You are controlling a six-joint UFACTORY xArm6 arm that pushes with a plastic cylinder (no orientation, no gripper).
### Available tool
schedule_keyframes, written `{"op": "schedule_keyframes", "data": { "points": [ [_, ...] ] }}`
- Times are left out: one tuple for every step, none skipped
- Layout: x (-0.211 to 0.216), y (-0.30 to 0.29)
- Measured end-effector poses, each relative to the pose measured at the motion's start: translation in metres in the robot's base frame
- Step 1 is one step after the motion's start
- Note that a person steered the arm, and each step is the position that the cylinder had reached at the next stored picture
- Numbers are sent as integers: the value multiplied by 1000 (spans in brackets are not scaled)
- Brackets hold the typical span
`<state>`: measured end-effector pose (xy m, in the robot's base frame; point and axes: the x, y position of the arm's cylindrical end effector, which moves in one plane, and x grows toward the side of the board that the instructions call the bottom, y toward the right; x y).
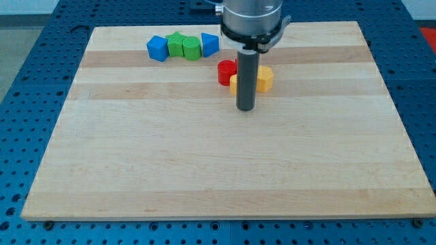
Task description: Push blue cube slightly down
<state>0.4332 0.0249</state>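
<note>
Here, near the wooden board's (pixel 204 170) top edge, left of centre: blue cube (pixel 157 48), touching a green block (pixel 178 45), a second green block (pixel 192 48), then a blue block (pixel 210 44), all in one row. Just right and lower: red block (pixel 226 71), yellow blocks (pixel 263 79) partly hidden behind the rod. My tip (pixel 245 109) rests below these, well apart from the blue cube; it is a bare rod, holding nothing.

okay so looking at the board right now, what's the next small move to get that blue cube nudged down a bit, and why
Probably lift my tip toward the view's top left, to just above the blue cube. My tip now sits below the yellow blocks and red block, well to the right of the cube, which ends a row with two green blocks and another blue block.
</note>
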Motion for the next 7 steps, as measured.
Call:
{"op": "schedule_keyframes", "data": {
  "points": [
    [-12, -57],
    [-51, -111],
    [-64, -154],
    [-75, -217],
    [-107, -284],
    [-162, -290],
    [-191, -265]
  ]
}}
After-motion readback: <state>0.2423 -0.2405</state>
